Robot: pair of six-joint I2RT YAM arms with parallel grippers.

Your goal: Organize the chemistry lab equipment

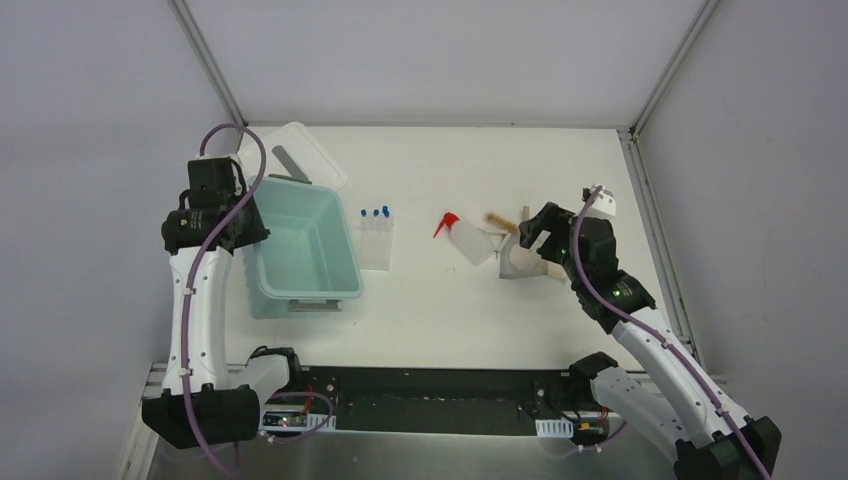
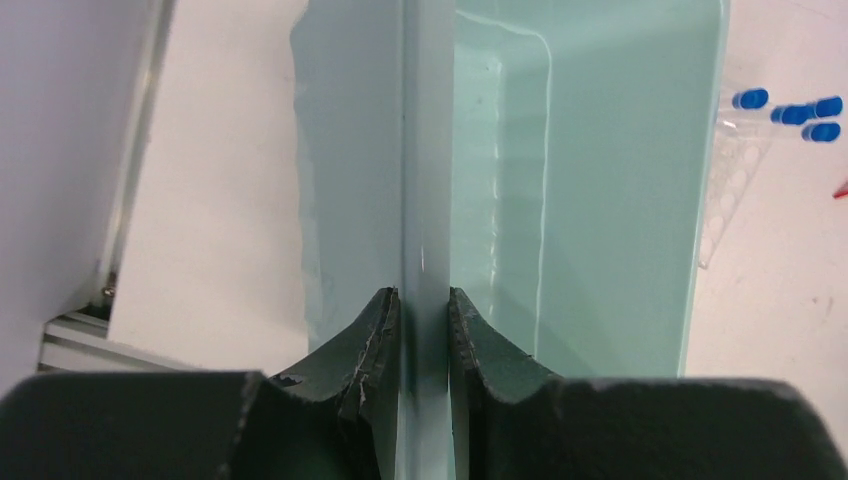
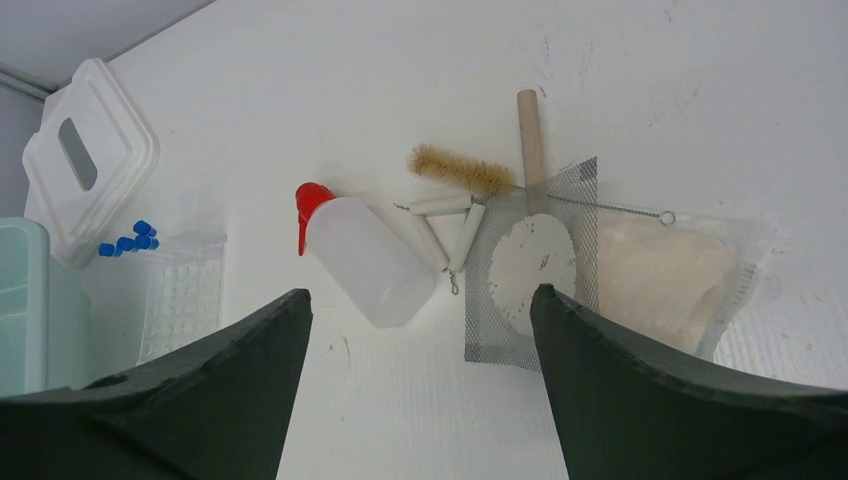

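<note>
Squeeze bottle: lies on its side on the table, right of the bin, with the tube rack between them.
Bottle axis: diagonal; the red cap end points toward the bin and the far edge, and the base points toward the right arm.
Tube rack: clear, just right of the bin, its long side parallel to the bin's wall.
Blue-capped tubes: clustered at the rack's far end.
Brush: beyond the bottle from the bin, with its bristles toward the bin.
Wooden stick: beside the brush, pointing to the far edge.
Mesh square: farther from the bin than the bottle, with a clear bag on its outer side.
Lid: white, behind the bin's far corner.
Left gripper: fingers clenched on the bin's left wall.
Right gripper: fingers spread wide, grasping nothing, above the bottle and mesh.
Right wrist view only: brush, mesh and bag are seen plainly; in the top view the gripper hides parts of them.
Left wrist view only: the pinch on the bin's rim.
</note>
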